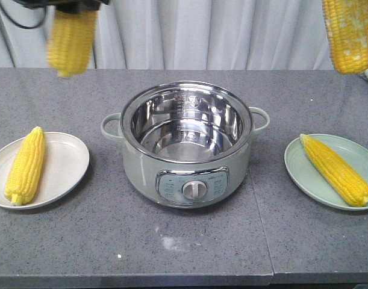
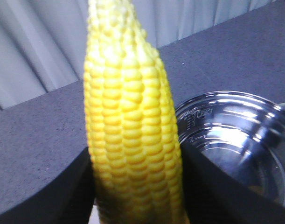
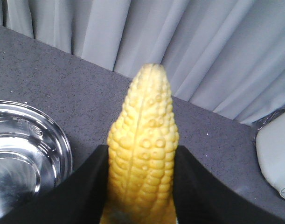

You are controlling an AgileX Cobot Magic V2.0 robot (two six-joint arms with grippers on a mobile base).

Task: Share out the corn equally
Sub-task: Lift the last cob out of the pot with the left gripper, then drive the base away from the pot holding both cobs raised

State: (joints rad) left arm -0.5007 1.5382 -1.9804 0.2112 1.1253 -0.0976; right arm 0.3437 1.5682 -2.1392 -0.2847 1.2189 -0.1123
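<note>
The left tool (image 2: 135, 161) is clamping the first raised cob (image 1: 71, 37) by its thick end. Its two dark fingers are pressing on either flank, so the tapered tip is pointing away from the wrist. In the front view this cob is hanging, blurred, high over the far left part of the tabletop (image 1: 81, 241). The right tool (image 3: 141, 156) is gripping the second raised cob (image 1: 350, 33) in the same manner, with its fingers closed against both sides. That cob is hanging above the far right corner, partly cut off by the frame edge.

Both cobs are being held well clear of the surface, probably so that they are staying above the rim of the electric cooking pot (image 1: 141, 174). The pot is sitting in the middle of the tabletop, and its steel bowl is showing nothing inside. A cream plate (image 1: 66, 159) is lying near the left edge with one plated left cob (image 1: 26, 165) lengthwise on it. A pale green plate (image 1: 304, 171) near the right edge is bearing the plated right cob (image 1: 335, 170).

Each plate is offering bare room beside its single cob, so I am judging that each raised cob is meant for the plate on its own side, giving two apiece. Each raised cob is sitting between its tool's fingers, touching both, with most of its length projecting beyond the fingertips. The plated cobs are lying well apart from both tools, lower and nearer the front edge
</note>
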